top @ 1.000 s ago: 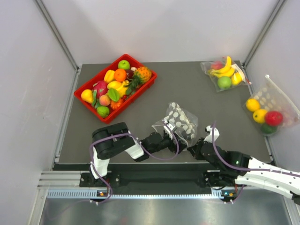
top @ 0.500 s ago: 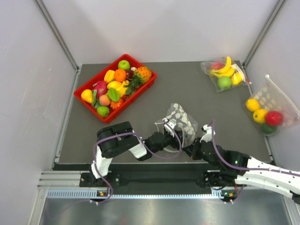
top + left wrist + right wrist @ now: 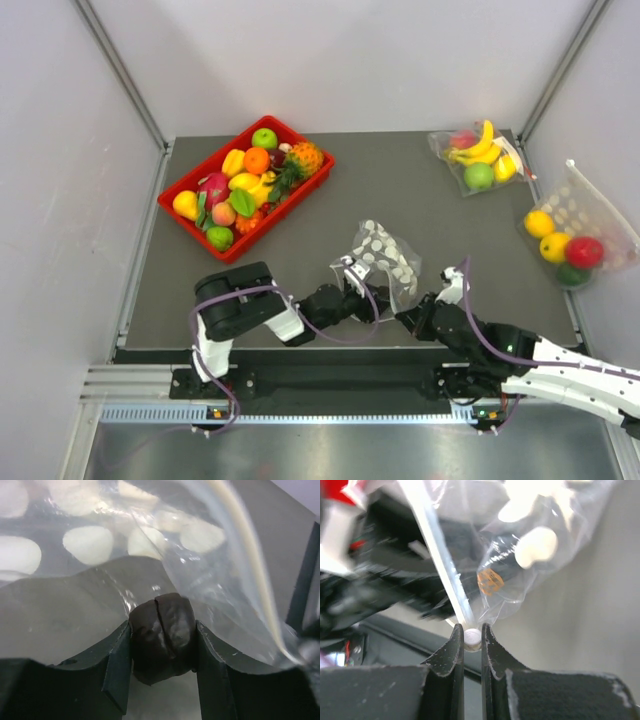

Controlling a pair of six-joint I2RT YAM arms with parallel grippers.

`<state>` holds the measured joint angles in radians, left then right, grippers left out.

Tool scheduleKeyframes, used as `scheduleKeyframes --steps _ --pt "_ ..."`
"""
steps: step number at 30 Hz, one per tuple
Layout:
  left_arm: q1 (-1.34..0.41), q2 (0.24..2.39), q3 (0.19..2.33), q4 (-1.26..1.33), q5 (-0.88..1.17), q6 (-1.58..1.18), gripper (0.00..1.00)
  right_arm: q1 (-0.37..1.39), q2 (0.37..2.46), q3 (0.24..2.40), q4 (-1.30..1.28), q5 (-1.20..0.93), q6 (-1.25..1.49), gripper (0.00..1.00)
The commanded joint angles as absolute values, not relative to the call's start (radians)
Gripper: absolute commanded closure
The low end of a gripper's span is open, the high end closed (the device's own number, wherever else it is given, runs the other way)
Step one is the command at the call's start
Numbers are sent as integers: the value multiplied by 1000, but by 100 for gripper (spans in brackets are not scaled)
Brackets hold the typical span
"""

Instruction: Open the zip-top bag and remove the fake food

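The zip-top bag (image 3: 380,258), clear with pale round dots, stands crumpled near the table's front edge between my two grippers. My left gripper (image 3: 350,287) reaches it from the left. In the left wrist view this gripper (image 3: 163,630) is shut on a dark brown round piece with a seam (image 3: 170,617), with bag film (image 3: 90,545) and the white zip strip (image 3: 240,540) just beyond. My right gripper (image 3: 412,316) is shut on the white zip slider (image 3: 472,637) at the end of the zip strip (image 3: 437,555). The peach, orange and green fruits are visible.
A red tray (image 3: 310,140) of several fake fruits sits at the back left. A clear banana-and-apple bag (image 3: 478,158) lies at the back right. A bigger dotted bag of yellow and red fruit (image 3: 575,232) leans on the right wall. Grey walls close in both sides.
The bag looks about the same. The left arm's elbow swung right, then back left. The right gripper shifted slightly. The right grip held; the left gripper has just closed.
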<state>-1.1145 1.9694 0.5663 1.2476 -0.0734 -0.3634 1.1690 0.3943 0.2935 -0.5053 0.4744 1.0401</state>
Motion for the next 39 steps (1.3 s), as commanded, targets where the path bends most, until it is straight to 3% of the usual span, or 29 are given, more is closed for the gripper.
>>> scheduleKeyframes --steps 1,17,25,32,39 --pt "-1118 1846 522 1238 -32 -357 89 1169 382 325 -603 600 1111 100" --pt "-1118 1502 454 833 69 -365 90 1167 549 416 -634 804 1106 100" --pt "-1106 1252 436 565 66 -390 86 1108 617 459 -540 835 961 100" --pt "-847 1039 477 340 58 -408 85 872 693 445 -338 642 755 100" --pt "-445 1052 632 210 149 -440 83 707 750 428 -227 479 640 100"
